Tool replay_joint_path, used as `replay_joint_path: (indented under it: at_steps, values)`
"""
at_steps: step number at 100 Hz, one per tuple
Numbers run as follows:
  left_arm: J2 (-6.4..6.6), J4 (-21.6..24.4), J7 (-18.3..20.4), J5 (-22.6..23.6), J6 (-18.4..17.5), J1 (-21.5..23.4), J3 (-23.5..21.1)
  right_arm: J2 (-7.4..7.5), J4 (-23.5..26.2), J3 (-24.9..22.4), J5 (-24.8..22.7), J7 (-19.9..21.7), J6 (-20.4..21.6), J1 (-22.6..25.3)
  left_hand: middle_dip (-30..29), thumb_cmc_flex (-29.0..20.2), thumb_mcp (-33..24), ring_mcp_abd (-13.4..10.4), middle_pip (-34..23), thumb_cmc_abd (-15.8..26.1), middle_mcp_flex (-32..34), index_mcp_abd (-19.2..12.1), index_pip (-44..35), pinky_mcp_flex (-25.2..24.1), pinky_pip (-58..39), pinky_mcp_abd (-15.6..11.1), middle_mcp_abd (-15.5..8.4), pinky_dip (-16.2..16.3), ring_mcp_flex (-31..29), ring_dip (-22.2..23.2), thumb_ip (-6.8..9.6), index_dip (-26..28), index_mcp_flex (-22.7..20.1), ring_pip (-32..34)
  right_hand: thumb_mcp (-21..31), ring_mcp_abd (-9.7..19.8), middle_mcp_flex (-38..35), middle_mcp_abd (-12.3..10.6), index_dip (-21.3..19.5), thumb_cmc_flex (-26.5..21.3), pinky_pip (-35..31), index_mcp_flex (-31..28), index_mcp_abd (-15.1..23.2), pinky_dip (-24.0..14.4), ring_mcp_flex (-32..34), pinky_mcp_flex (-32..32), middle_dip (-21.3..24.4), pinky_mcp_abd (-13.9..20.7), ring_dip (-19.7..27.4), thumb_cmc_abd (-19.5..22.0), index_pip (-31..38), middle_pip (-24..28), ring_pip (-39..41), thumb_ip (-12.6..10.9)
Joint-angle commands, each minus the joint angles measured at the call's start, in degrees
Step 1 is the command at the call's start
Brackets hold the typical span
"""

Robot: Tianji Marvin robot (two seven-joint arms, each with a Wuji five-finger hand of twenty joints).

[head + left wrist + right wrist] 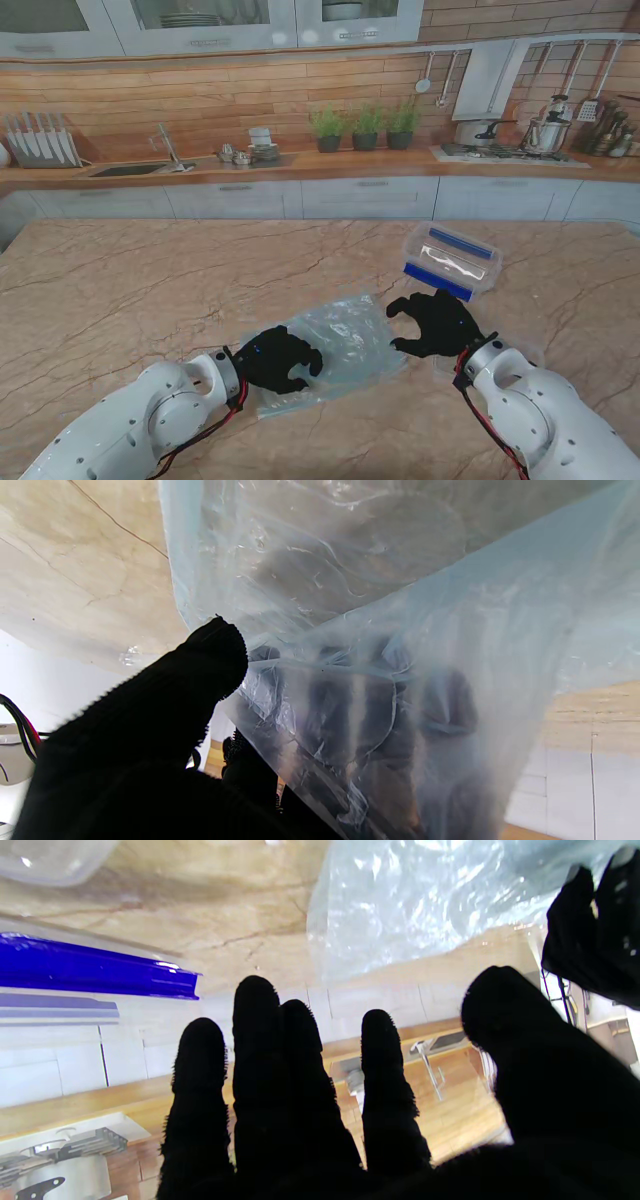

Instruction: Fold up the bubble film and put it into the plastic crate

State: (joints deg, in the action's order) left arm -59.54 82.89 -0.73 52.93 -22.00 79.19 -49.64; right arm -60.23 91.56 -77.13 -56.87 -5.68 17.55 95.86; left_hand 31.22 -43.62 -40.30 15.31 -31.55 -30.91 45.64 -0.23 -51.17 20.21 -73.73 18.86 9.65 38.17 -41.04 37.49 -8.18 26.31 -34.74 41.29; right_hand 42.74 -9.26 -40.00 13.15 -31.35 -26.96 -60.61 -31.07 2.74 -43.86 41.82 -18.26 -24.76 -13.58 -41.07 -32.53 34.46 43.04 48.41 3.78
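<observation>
Light, limp, slippery bubble film (335, 345) on the table (120, 290) short of the crate (452, 259), near edge loose in part-open left hand (280, 358), right hand (437, 322) spread empty; best gripped at opposite corner.

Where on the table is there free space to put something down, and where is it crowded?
The table is bare left of the bubble film, and also beyond it toward the counter. It is crowded on the right: the left hand is part open around the film's edge, and the open right hand hangs between film and plastic crate.
</observation>
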Motion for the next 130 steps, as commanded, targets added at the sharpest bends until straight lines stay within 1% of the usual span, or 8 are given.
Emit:
replay_joint_path:
  at_steps: [1,24,39,55,69,83,108,130]
  values:
    - [-0.18,-0.1,0.0,0.2,0.0,0.5,0.2,-0.61,0.4,0.6,0.5,-0.7,-0.3,-1.2,-0.6,2.1,1.5,1.3,0.8,1.8,-1.4,0.6,1.6,-1.0,0.6,1.3,0.8,-0.7,1.1,-0.7,-2.40,-0.6,-1.0,-0.6,-0.9,-0.6,0.9,0.6,-0.6,1.6,2.6,0.6,-0.9,1.3,-1.1,1.0,0.4,-1.6,1.2,-1.5,-0.9,-1.0,-1.5,-1.4]
    - [-0.47,-0.5,0.8,-2.4,0.3,0.7,0.1,-1.80,-2.8,5.6,6.5,-1.8,-6.0,-6.6,-2.0,2.3,8.7,2.8,2.5,6.5,-0.5,-0.8,0.3,-1.9,1.8,2.5,2.2,-0.9,1.5,-1.5,-1.45,-1.5,-5.6,-1.5,-0.9,-2.1,0.8,1.9,0.1,-0.6,6.0,1.8,-0.9,3.7,0.2,-0.2,0.0,-1.6,2.0,-0.5,-2.5,-0.4,-2.4,-1.7]
    - [-0.84,-1.2,0.8,-4.7,0.4,0.8,-0.2,-2.44,-6.8,10.3,9.4,-1.9,-9.8,-12.1,-2.2,7.2,13.4,3.9,3.1,13.2,0.0,1.2,2.4,-3.4,2.1,3.3,3.1,-0.5,2.3,-1.6,0.73,-0.6,-9.1,-1.5,0.7,-2.2,-4.0,2.8,0.2,-3.4,-7.4,2.2,4.9,-0.3,5.9,-5.8,-6.1,-0.3,-5.8,-1.7,-1.3,10.9,15.0,-1.6]
    - [-1.06,-1.5,0.6,-5.9,0.8,1.1,-0.4,-3.14,-12.2,16.2,11.2,-2.5,-12.5,-18.7,-2.0,7.3,16.5,4.6,3.2,17.2,0.8,2.9,2.3,-3.9,2.2,3.7,3.2,-0.2,2.4,-1.5,2.24,0.3,-12.4,-1.3,2.3,-1.4,-3.0,2.6,0.1,-3.5,-10.3,2.6,7.0,-0.2,5.7,-5.8,-7.7,0.3,-6.8,-3.5,-0.1,12.3,17.3,-1.3]
    - [-1.04,-1.4,1.2,-6.4,1.1,1.2,-0.4,-3.75,-17.7,21.9,11.4,-4.6,-12.2,-24.7,-2.0,7.7,17.2,4.8,3.1,19.7,1.4,4.0,1.8,-4.1,2.3,4.0,3.3,-0.1,2.4,-1.5,3.09,0.7,-14.0,-1.3,4.4,-0.8,5.2,2.2,0.4,-1.7,-5.8,4.3,8.6,2.6,-3.4,0.0,-6.1,0.7,-3.7,-5.2,1.1,7.8,9.1,-0.6]
    - [-1.03,-1.2,1.9,-7.2,1.6,1.5,-0.5,-3.88,-22.2,27.1,10.1,-5.3,-12.0,-29.8,-2.1,7.4,18.3,5.1,3.4,20.9,1.7,4.2,2.2,-4.3,2.4,4.2,3.3,-0.1,2.5,-1.7,3.77,1.3,-14.1,-1.4,2.5,-0.2,12.2,1.2,1.1,-1.4,0.7,5.9,9.3,4.4,-10.8,5.7,-0.7,-0.1,4.5,-5.5,1.5,-0.1,-5.4,-0.3]
    - [-0.85,-0.4,4.3,-8.7,2.8,1.6,-0.6,-4.47,-27.7,32.9,12.5,-3.7,-10.7,-34.7,-2.5,5.6,22.2,5.6,4.4,22.5,1.2,4.5,5.0,-4.8,3.2,4.2,4.0,-0.4,3.1,-2.2,4.19,1.7,-12.3,-2.1,-3.3,0.5,14.1,-0.4,2.2,0.0,8.2,9.3,8.2,5.7,-12.7,8.1,2.2,-1.8,8.5,-4.7,0.3,-4.6,-14.5,-0.5]
    - [-0.84,-0.2,4.9,-9.2,3.4,1.7,-0.6,-3.48,-26.4,32.6,11.5,-0.3,-10.3,-34.3,-2.7,4.7,24.0,5.7,4.8,23.0,0.9,4.0,6.5,-4.9,3.3,4.3,3.9,-0.4,3.1,-2.3,4.27,1.7,-11.4,-2.2,-3.2,0.8,14.0,-0.8,2.8,-1.2,13.5,9.8,6.6,5.8,-12.8,8.8,2.9,-2.7,9.4,-5.0,-0.8,-6.9,-17.9,-1.1]
